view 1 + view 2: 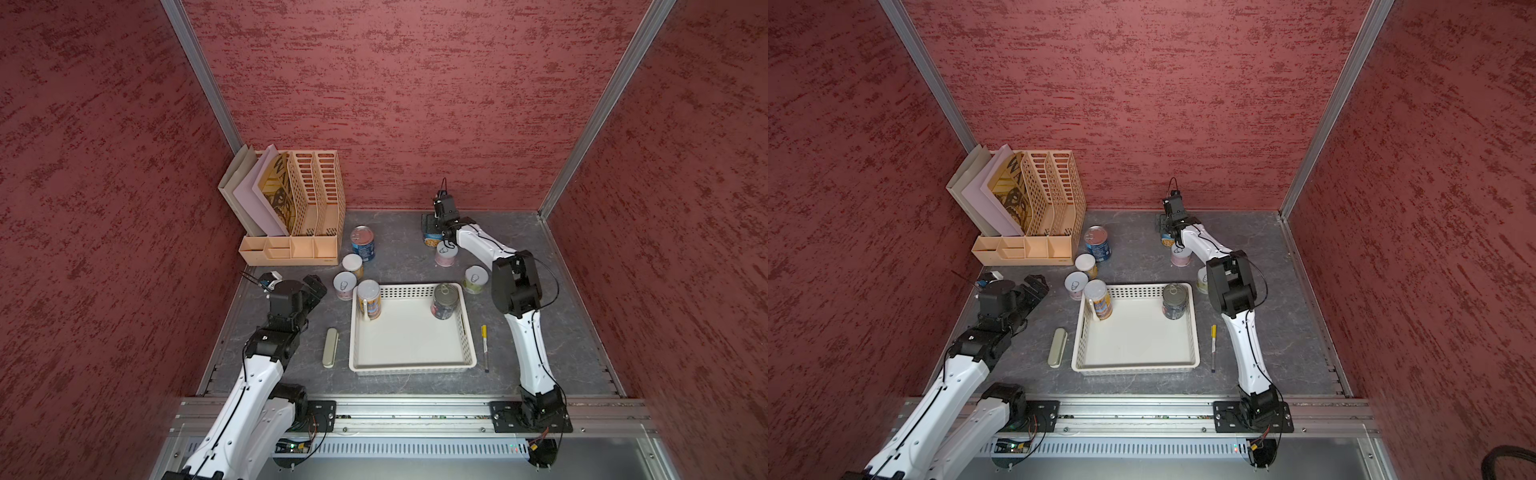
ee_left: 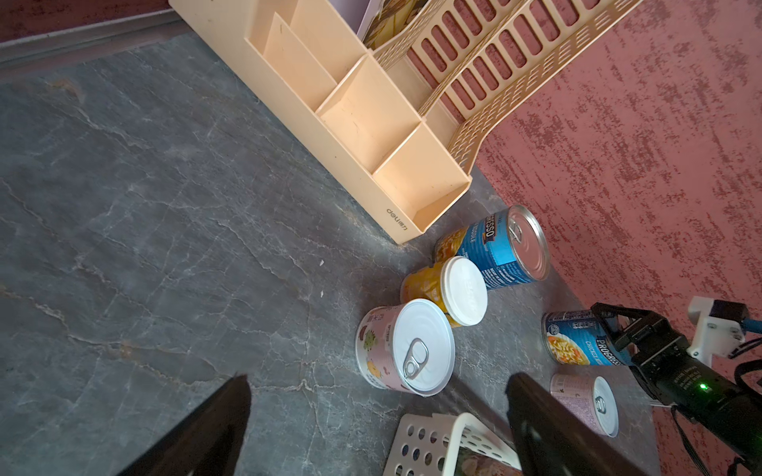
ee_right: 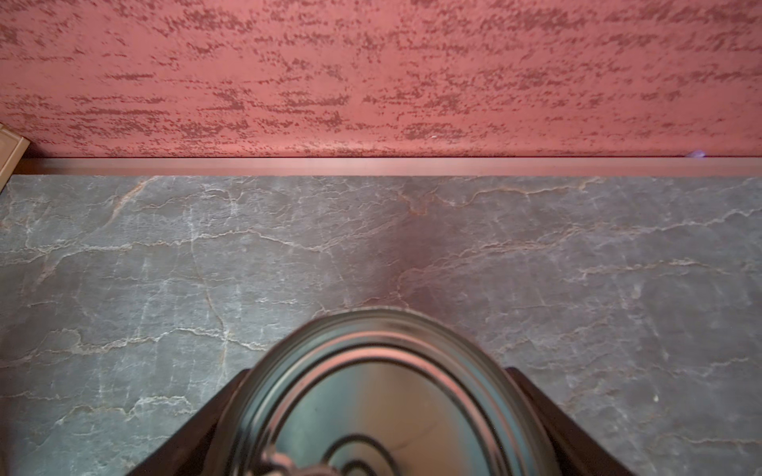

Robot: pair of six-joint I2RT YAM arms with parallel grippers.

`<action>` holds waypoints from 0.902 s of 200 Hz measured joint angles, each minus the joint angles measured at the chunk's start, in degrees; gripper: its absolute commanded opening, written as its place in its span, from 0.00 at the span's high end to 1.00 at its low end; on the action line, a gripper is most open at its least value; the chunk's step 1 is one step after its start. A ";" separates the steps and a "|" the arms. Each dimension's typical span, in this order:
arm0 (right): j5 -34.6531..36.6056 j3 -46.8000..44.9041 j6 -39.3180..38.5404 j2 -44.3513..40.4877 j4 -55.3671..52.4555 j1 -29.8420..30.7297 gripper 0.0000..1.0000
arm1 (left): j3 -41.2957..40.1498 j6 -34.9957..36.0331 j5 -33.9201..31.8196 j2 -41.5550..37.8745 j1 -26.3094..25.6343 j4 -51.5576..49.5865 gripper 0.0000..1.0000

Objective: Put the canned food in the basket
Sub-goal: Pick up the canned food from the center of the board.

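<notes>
**Two cans in the basket, a third gripped near the far edge**

The basket (image 1: 415,366) is set on the table (image 1: 399,224), midway between its left and right edges and toward the near edge. Inside it, the slim yellow-labelled can (image 1: 369,299) is stood upright in the far left corner and the dark can (image 1: 445,301) upright in the far right corner.

Six cans are seen outside the basket, all upright on the table. Just beyond the basket's far left corner, the pink white-topped can (image 1: 344,285), the small yellow can (image 1: 352,265) and the blue-labelled can (image 1: 363,243) are lined up toward the far edge. Beside the basket's far right corner the greenish can (image 1: 474,279) is placed, with the second pink can (image 1: 446,253) beyond it. Just beyond that, near the table's far edge, the gripped blue can (image 1: 432,241) is mostly hidden under the right gripper (image 1: 434,226). In the right wrist view its metal lid is framed by the dark fingers (image 3: 198,437), which are pressed against its sides.

The left gripper (image 1: 316,289) is held with its jaws spread wide and nothing between them, near the pink white-topped can on the side of the table's left edge.

The beige file holder (image 1: 299,208) is stood in the far left corner of the table. The olive case (image 1: 330,347) is laid along the basket's left side, the yellow-capped pen (image 1: 484,347) along its right.
</notes>
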 measured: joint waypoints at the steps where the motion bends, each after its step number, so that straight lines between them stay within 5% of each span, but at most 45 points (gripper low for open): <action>1: 0.00 -0.04 0.00 -0.04 0.00 0.00 0.58 | 0.04 -0.07 0.04 0.11 0.04 -0.07 0.00; 127: -0.11 -13.77 0.33 -12.07 0.28 0.09 0.64 | 11.54 -2.10 1.88 12.96 0.90 -10.03 0.00; 180: 0.09 -17.55 1.70 -19.12 -0.28 0.94 0.66 | 15.76 2.62 7.54 16.33 1.05 -10.64 0.00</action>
